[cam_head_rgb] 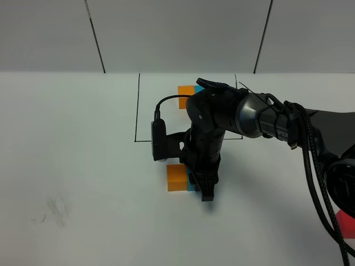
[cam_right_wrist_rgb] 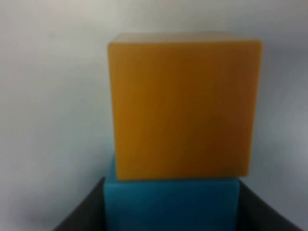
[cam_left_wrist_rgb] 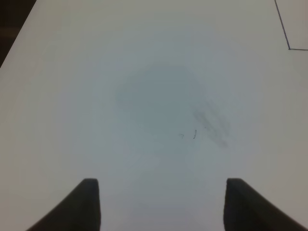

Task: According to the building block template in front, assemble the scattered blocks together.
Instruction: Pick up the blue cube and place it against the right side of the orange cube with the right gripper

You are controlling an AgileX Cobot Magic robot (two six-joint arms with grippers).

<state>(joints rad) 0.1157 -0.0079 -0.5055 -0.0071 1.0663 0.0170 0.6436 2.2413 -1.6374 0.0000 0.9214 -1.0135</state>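
Note:
The template sits inside a thin black outline [cam_head_rgb: 136,111] at the back; its orange cube [cam_head_rgb: 186,89] and a sliver of its blue cube [cam_head_rgb: 198,88] show, and the rest is hidden by my right arm. In front of the outline, a loose orange cube [cam_head_rgb: 176,177] touches a loose blue cube [cam_head_rgb: 191,183]. My right gripper [cam_head_rgb: 204,191] is shut on that blue cube [cam_right_wrist_rgb: 171,204], with the orange cube [cam_right_wrist_rgb: 185,103] pressed against it. A red block [cam_head_rgb: 345,226] shows at the right edge behind cables. My left gripper [cam_left_wrist_rgb: 163,207] is open and empty over bare table.
Grey smudge marks [cam_head_rgb: 55,210] lie on the white table at the left, also in the left wrist view [cam_left_wrist_rgb: 211,122]. A corner of the outline [cam_left_wrist_rgb: 288,38] shows there. Black cables [cam_head_rgb: 319,183] hang along the right arm.

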